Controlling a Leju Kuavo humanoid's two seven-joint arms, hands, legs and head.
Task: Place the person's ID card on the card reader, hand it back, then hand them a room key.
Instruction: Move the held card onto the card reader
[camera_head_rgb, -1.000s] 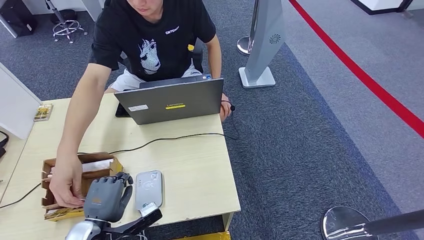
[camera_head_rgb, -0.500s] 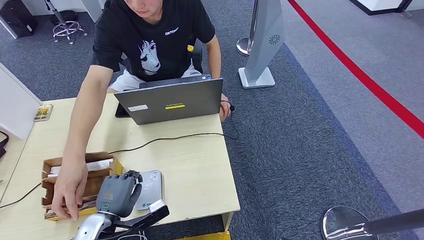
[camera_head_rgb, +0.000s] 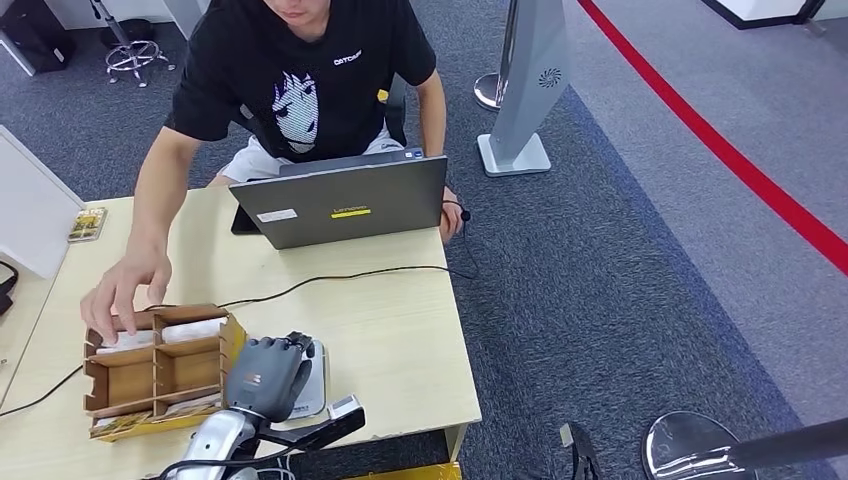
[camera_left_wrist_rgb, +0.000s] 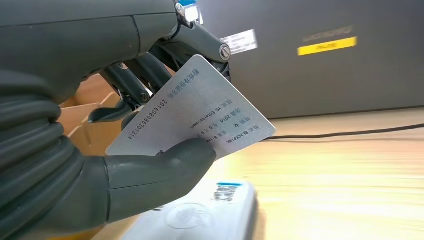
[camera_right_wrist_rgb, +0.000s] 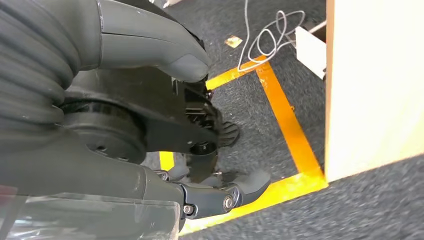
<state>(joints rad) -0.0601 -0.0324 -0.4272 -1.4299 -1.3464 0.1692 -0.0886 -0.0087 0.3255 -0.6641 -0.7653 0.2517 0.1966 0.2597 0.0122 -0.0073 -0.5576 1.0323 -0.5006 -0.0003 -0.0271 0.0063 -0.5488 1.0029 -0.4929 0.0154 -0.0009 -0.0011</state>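
head view: my left hand sits over the card reader at the near edge of the tabletop. just beside my fingers on the far-from-reader side is the cardboard organizer; the person's hand rests at its far rim, apart from mine. beyond my fingertips, well apart, is one laptop, with one black cable running across between it and my fingers. count: one reader, one organizer, one laptop, one person.

left wrist view: my left hand is pinching the id card between thumb and fingers, the card tilted, its free corner sticking out past my fingertips. the reader is directly under my thumb, close, but the card isn't touching it yet as far as i can tell. one card in the grip.

to do this step well, my judgement: lower and flatten the card so its face lies on the reader's marked circle, keep the pinch light, and don't drag the reader toward the tabletop edge. the card needs to settle flat before i let go.

right wrist view: my right hand hangs down beside the tabletop's side panel, over carpet with yellow floor tape. fingers curled in loosely, nothing in them that i can see.
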